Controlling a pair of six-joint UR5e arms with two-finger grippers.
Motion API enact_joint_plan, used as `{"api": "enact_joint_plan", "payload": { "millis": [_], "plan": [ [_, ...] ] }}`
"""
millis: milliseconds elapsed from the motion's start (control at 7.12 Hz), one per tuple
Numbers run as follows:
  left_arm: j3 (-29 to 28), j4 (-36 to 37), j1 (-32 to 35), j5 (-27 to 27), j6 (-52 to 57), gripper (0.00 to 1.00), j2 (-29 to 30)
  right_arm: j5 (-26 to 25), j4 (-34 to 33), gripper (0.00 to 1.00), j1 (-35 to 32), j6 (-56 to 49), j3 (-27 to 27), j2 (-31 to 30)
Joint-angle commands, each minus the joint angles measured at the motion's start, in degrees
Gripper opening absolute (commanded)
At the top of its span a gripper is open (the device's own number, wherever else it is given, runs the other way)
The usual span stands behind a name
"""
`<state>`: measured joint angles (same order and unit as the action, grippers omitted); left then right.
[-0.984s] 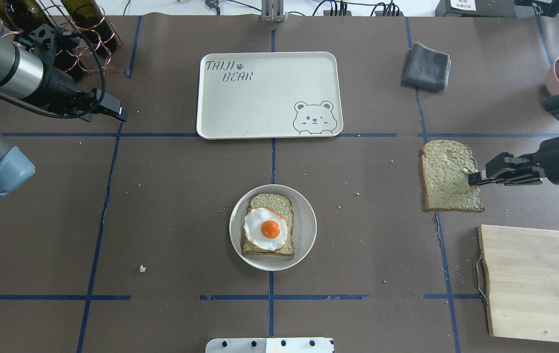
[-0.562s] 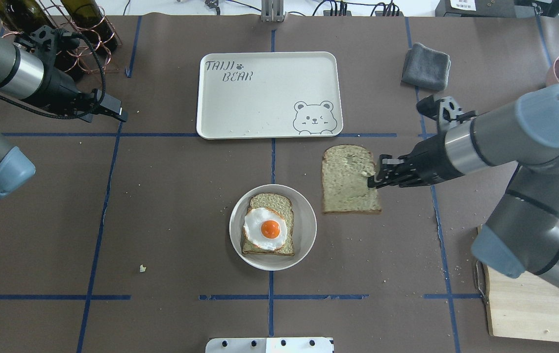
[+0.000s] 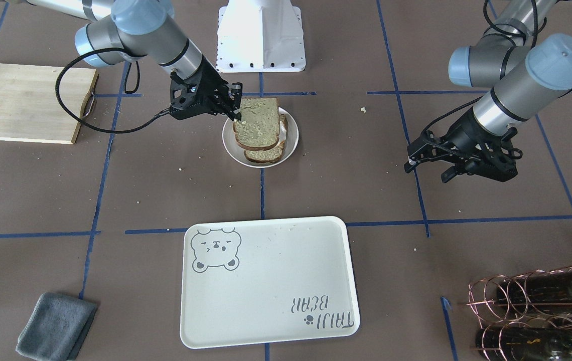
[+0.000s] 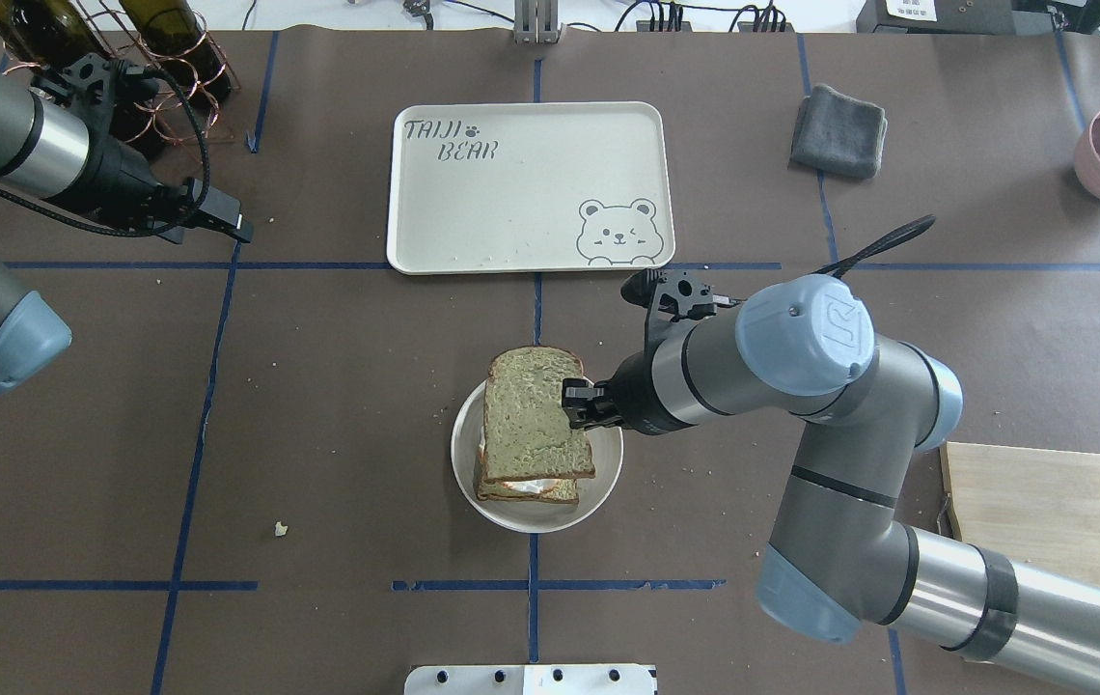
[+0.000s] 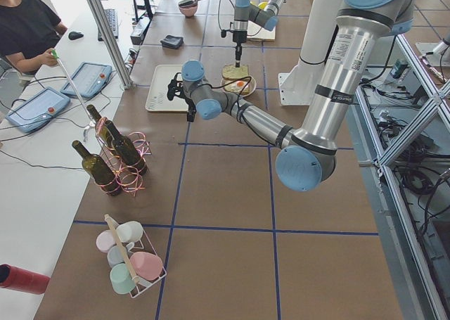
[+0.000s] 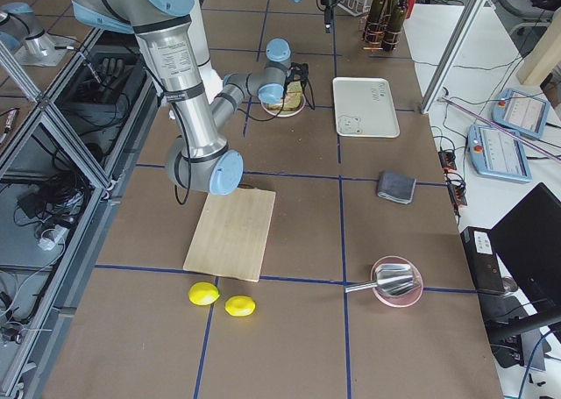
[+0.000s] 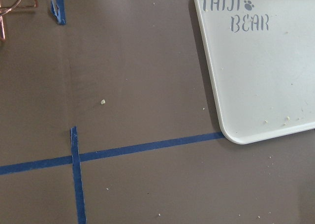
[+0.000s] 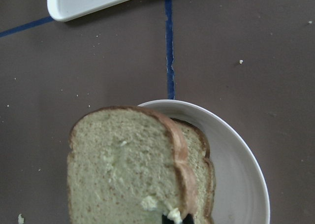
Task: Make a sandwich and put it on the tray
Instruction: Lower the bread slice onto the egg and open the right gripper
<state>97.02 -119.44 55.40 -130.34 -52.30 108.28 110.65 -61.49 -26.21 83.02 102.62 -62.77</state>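
right gripper (image 4: 571, 403) is gripping the top slice (image 4: 533, 415), now moving in from the right to hang over the plate (image 4: 608, 463) at frame centre, below the tray (image 4: 511, 203). egg (image 4: 536, 486) is mostly hiding underneath. left gripper (image 4: 236, 227) is hovering upper left, fingers apart.

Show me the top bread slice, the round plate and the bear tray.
Greenish-tan top bread slice (image 4: 531, 417), overhead view, centre of face.
Round cream plate (image 4: 608, 469), overhead view, bare right rim.
Cream plastic bear tray (image 4: 511, 198), overhead view, bare middle.
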Motion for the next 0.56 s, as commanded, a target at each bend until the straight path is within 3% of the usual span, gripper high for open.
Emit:
{"api": "enact_joint_plan", "payload": {
  "millis": [0,422],
  "plan": [
    [-0.2,0.0,0.0,0.0,0.0,1.0,0.0,-1.4,0.0,0.0,0.9,-0.1,-3.0,2.0],
    [-0.2,0.0,-0.1,0.1,0.0,1.0,0.0,-1.5,-0.1,0.0,1.5,-0.1,-4.4,2.0]
  ]
}}
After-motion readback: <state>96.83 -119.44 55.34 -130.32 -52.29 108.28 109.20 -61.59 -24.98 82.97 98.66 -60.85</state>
